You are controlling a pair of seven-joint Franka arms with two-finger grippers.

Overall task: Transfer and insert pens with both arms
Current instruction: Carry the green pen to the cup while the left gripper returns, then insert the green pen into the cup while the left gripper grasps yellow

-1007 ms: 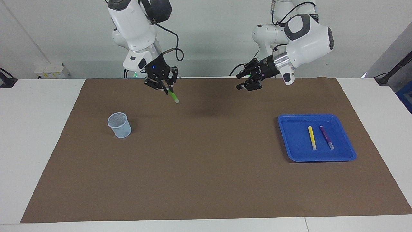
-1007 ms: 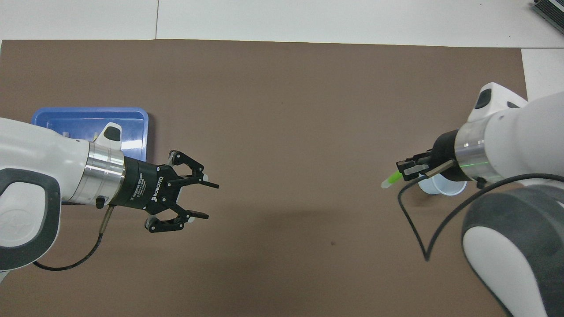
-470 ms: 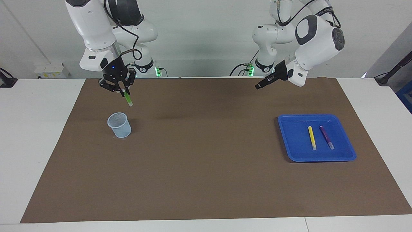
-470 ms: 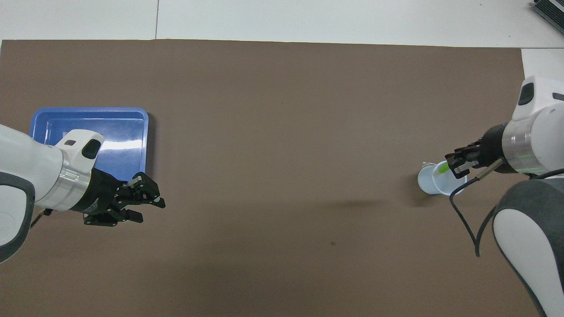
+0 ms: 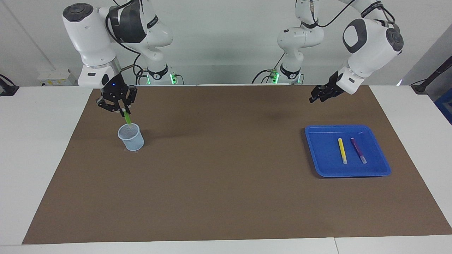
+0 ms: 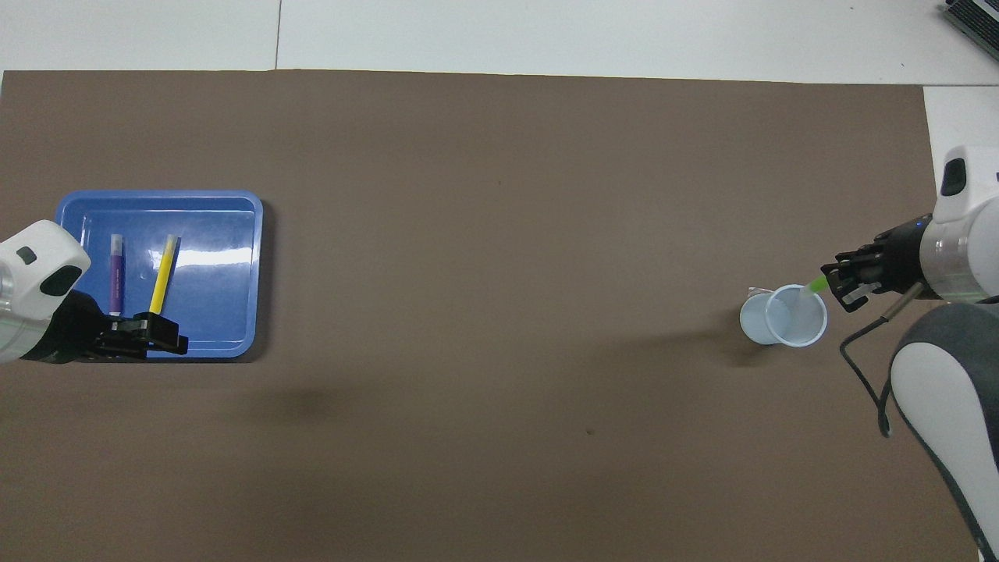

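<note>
Facing view: the right gripper [image 5: 120, 110] hangs over the pale blue cup [image 5: 131, 137], its fingers clamped on the green pen [image 5: 127, 118], which slants down with its lower end at the cup's rim. The cup stands on the brown mat [image 5: 226, 197] toward the right arm's end of the table. Toward the left arm's end lies the blue tray [image 5: 383, 165], with the yellow pen [image 5: 342, 150] and the purple pen [image 5: 358, 150] lying side by side in it, not touching. The left gripper [image 5: 316, 97] is raised over the mat at the edge of the tray nearer to the robots; whether its fingers stand apart cannot be told here. Nothing lies between cup and tray. The mat covers most of a white table [image 5: 46, 141]; a pale wall stands at the robots' end, with a small white box [image 5: 56, 77] and black stands at the table's corners.

Overhead view: the right gripper [image 6: 839, 275] holds the green pen [image 6: 816, 285] with its tip over the cup [image 6: 784, 316]. The left gripper [image 6: 168, 339] covers the tray's [image 6: 234, 234] edge nearest the robots, beside the yellow pen [image 6: 162, 273] and purple pen [image 6: 115, 273]; its fingers cannot be read. Bare mat [image 6: 499, 234] fills the middle.
</note>
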